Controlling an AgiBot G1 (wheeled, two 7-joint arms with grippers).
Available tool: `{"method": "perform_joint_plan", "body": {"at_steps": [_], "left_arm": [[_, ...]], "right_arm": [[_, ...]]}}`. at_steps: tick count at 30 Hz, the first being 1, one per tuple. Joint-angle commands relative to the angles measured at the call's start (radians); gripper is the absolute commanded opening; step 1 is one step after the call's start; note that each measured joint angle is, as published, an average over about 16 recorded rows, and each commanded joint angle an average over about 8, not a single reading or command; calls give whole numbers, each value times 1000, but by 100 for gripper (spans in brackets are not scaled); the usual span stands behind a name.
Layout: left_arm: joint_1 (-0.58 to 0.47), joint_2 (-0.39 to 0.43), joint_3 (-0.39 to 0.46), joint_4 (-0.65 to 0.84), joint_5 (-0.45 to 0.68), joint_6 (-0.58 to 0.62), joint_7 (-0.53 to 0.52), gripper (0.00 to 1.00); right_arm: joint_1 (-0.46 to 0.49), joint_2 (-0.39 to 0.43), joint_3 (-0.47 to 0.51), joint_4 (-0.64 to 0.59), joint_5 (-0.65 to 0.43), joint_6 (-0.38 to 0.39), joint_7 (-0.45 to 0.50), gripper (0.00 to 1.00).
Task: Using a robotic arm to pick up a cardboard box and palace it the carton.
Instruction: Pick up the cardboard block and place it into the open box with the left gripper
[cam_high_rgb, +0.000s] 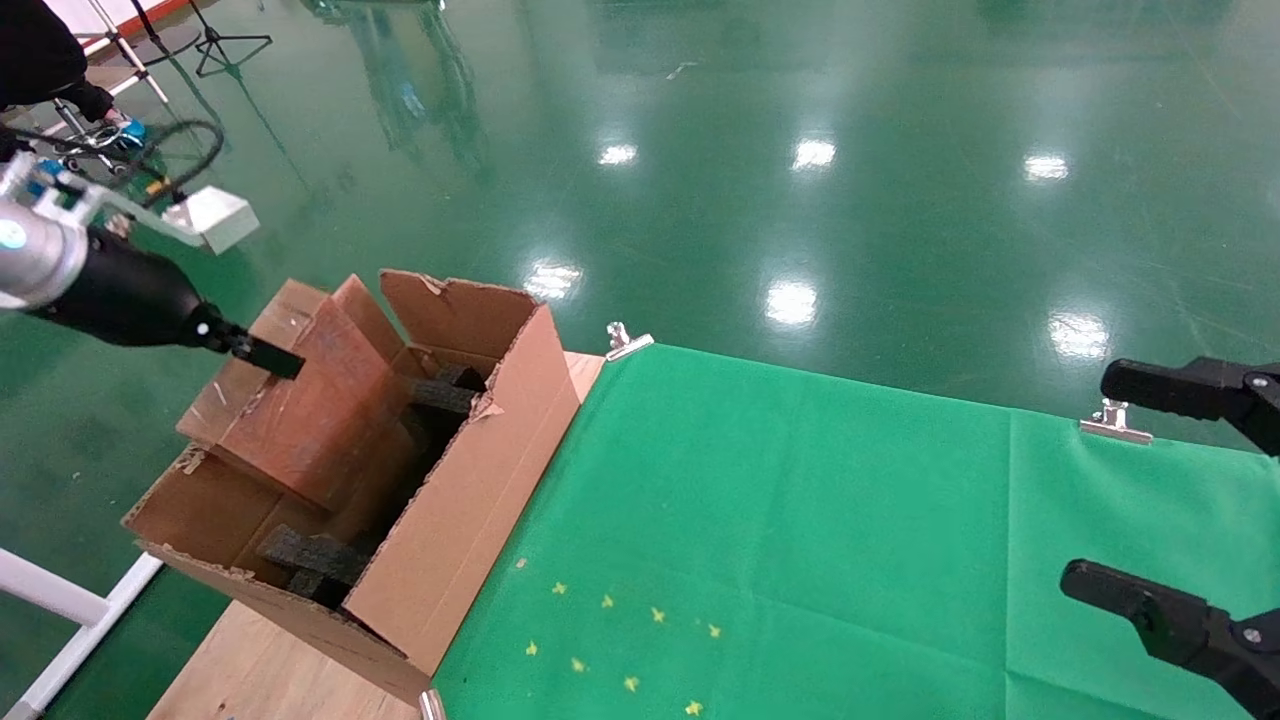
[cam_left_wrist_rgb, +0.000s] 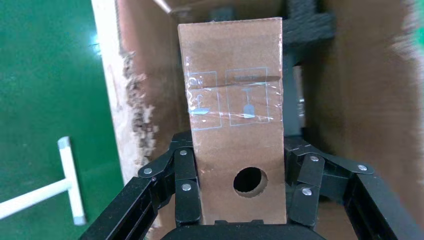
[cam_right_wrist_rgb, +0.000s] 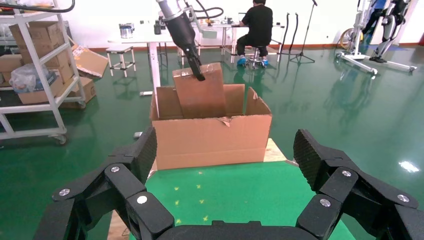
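Note:
My left gripper (cam_high_rgb: 262, 354), on the robotic arm (cam_high_rgb: 120, 295) with its black wrist, is shut on the cardboard box (cam_high_rgb: 315, 410). The box is a flat brown slab and hangs tilted, its lower part inside the carton (cam_high_rgb: 470, 470) and its upper part above the rim. In the left wrist view the fingers (cam_left_wrist_rgb: 186, 175) clamp both sides of the taped box (cam_left_wrist_rgb: 232, 100) near its round hole (cam_left_wrist_rgb: 250, 181). Black foam blocks (cam_high_rgb: 312, 558) lie in the carton. The right wrist view shows the carton (cam_right_wrist_rgb: 210, 140), the box (cam_right_wrist_rgb: 202, 95) and the arm (cam_right_wrist_rgb: 182, 30). My right gripper (cam_high_rgb: 1140, 490) is open and empty at the right edge.
The carton stands on a wooden board (cam_high_rgb: 260, 660) at the left end of the green-covered table (cam_high_rgb: 800, 520). Metal clips (cam_high_rgb: 625, 340) (cam_high_rgb: 1112, 420) hold the cloth at the far edge. A white frame (cam_high_rgb: 60, 600) stands left of the table. Shelves (cam_right_wrist_rgb: 35, 75) and a seated person (cam_right_wrist_rgb: 260, 25) are far off.

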Motion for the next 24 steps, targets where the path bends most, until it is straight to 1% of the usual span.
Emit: {"method": "perform_joint_plan", "body": {"at_steps": [1,7,11,16,24], "left_arm": [[19,12,0,59,-1,-36,49,0],[71,47,-2,169,9,-224,122,0],[100,62,-9,219,1,-297,158,0],[133,78,-23,264,-22,-318,196,0],[183,98,-45,312,-59,-282,236,0]], "right_arm": [[0,0,0,0,0,0,0,100],[0,0,0,0,0,0,0,100],[0,0,0,0,0,0,0,100],[0,0,0,0,0,0,0,100],[0,0,0,0,0,0,0,100]]}}
